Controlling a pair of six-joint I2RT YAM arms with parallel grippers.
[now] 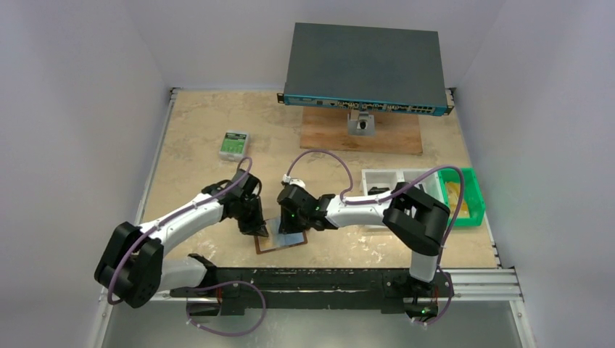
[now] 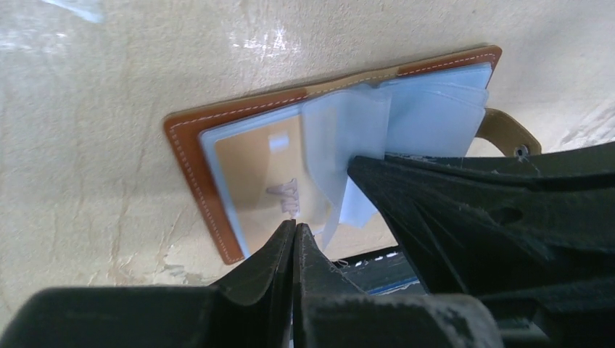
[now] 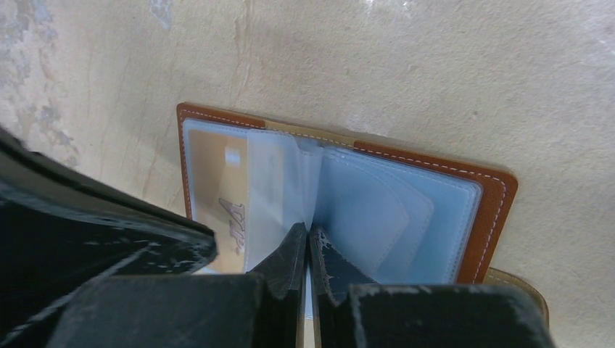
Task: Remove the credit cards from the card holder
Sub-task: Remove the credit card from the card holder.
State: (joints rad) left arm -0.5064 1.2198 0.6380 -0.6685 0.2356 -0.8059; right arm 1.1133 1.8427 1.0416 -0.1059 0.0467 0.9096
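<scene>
Card holder (image 1: 281, 242): open, flat, inner side up, on table (image 1: 203, 130) near its front edge, between both arms. Left gripper (image 2: 294, 226): pressed shut at the near edge, by the card (image 2: 254, 163). Right gripper (image 3: 308, 233): pressed shut at a lifted clear sleeve (image 3: 279, 181). Anything nipped by either: not discernible.

Risks, as judged: whole holder dragged or lifted along on any upward pull, being unpinned; sleeve stretched or torn if gripped in place of the card; card left in its pocket through slipping of closed tips on slick plastic.

Setting: plain white walls (image 1: 72, 109) on three sides; mottled beige tabletop; grey network switch (image 1: 366, 65) on wooden board (image 1: 395, 134) at back; green bin (image 1: 473, 217) and white tray (image 1: 370, 181) at right; small box (image 1: 233, 145) back left.
</scene>
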